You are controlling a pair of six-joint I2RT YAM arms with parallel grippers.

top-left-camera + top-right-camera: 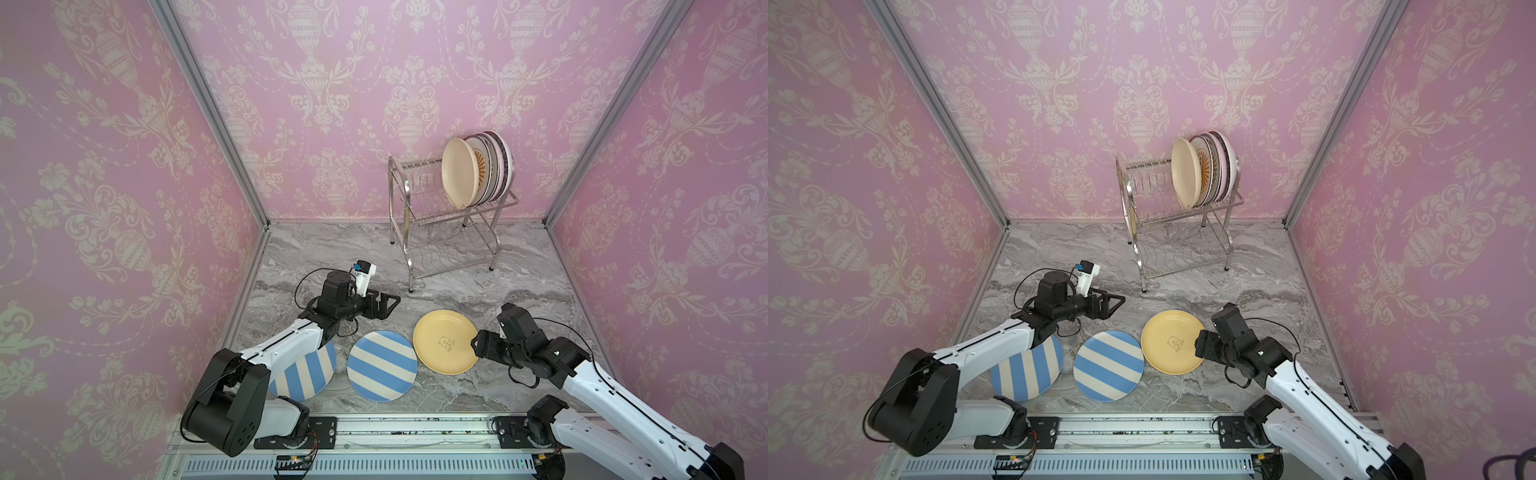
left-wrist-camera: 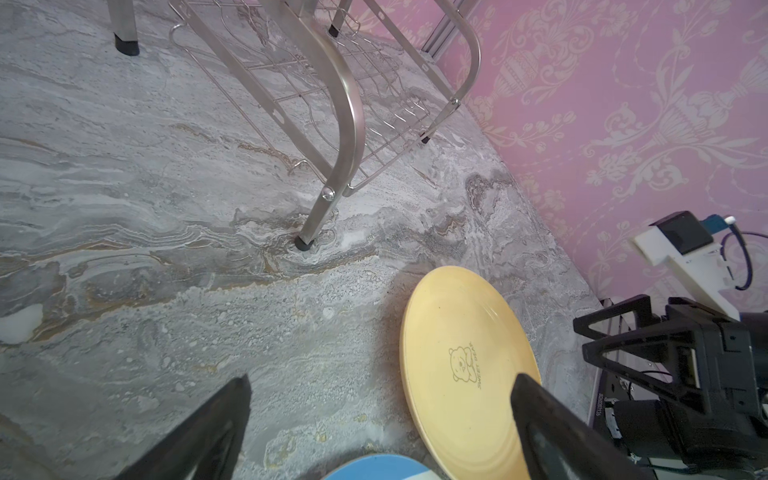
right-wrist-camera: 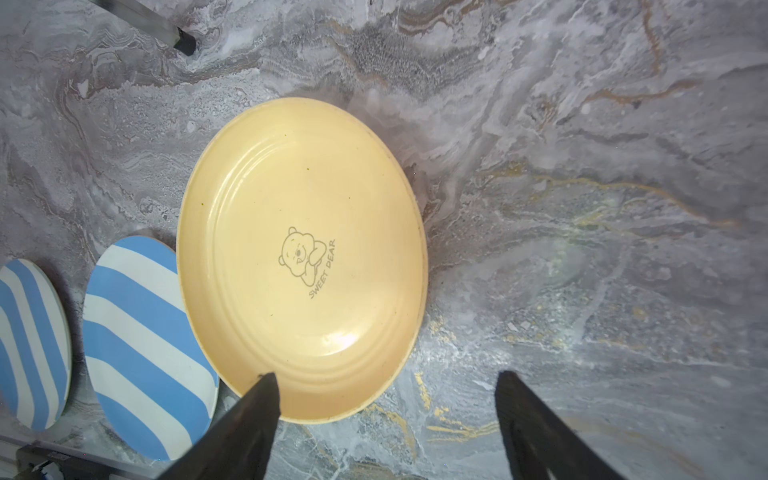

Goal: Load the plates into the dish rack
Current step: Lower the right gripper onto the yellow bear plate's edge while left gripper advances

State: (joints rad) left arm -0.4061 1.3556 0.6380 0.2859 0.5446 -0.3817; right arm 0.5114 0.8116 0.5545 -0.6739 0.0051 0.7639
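A yellow plate (image 1: pixel 444 340) (image 1: pixel 1171 341) (image 3: pixel 299 257) with a bear print lies flat on the marble table. My right gripper (image 1: pixel 473 343) (image 3: pixel 386 376) is open at its right rim, with one finger over the rim and the other over bare table. Two blue-and-cream striped plates (image 1: pixel 382 365) (image 1: pixel 299 376) lie to the yellow plate's left, the far one partly under my left arm. My left gripper (image 1: pixel 392 301) (image 2: pixel 382 378) hovers open and holds nothing. The dish rack (image 1: pixel 449 257) (image 2: pixel 345 104) holds several plates upright on its upper tier, a beige one (image 1: pixel 459 172) in front.
Pink patterned walls with metal corner posts (image 1: pixel 216 112) close in the table on three sides. An aluminium rail (image 1: pixel 415 428) carrying both arm bases runs along the front edge. The rack's lower shelf (image 1: pixel 1183 257) holds nothing.
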